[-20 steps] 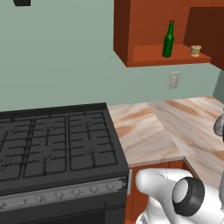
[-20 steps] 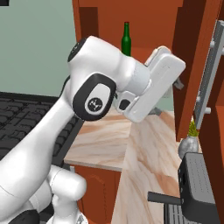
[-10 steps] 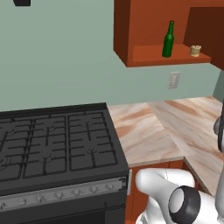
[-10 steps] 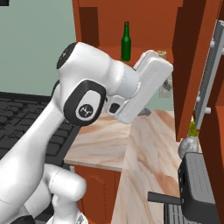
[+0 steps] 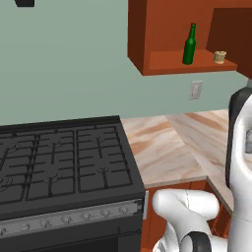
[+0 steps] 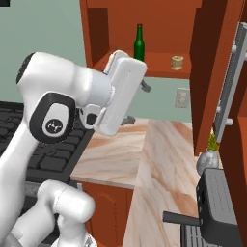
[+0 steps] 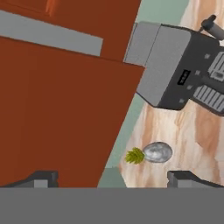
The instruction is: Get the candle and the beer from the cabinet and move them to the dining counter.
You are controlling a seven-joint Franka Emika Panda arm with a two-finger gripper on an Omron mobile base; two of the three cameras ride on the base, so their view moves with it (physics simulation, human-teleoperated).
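The beer (image 5: 189,45) (image 6: 139,43), a slim dark-green bottle, stands upright on the lower shelf of the open cabinet (image 5: 162,34) (image 6: 159,29). To its right on the same shelf sits the small tan candle (image 5: 220,57) (image 6: 177,61). My gripper (image 6: 137,102) (image 7: 114,179) hangs below and in front of that shelf, clear of both. It is open, with its fingertips (image 7: 41,178) wide apart and nothing between them. The dining counter is out of view.
The open cabinet door (image 6: 207,72) (image 7: 65,109) with a grey bar handle (image 6: 229,91) juts out on the right. A black gas stove (image 5: 59,162) lies to the left. The marble counter (image 5: 167,147) carries a potted plant (image 6: 208,157) (image 7: 153,152) and a dark appliance (image 6: 217,202) (image 7: 183,74).
The arm has swung, and its hand has turned and shifted left and down in the right base view. A white link has risen at the right edge of the left base view. Bottle and candle are still.
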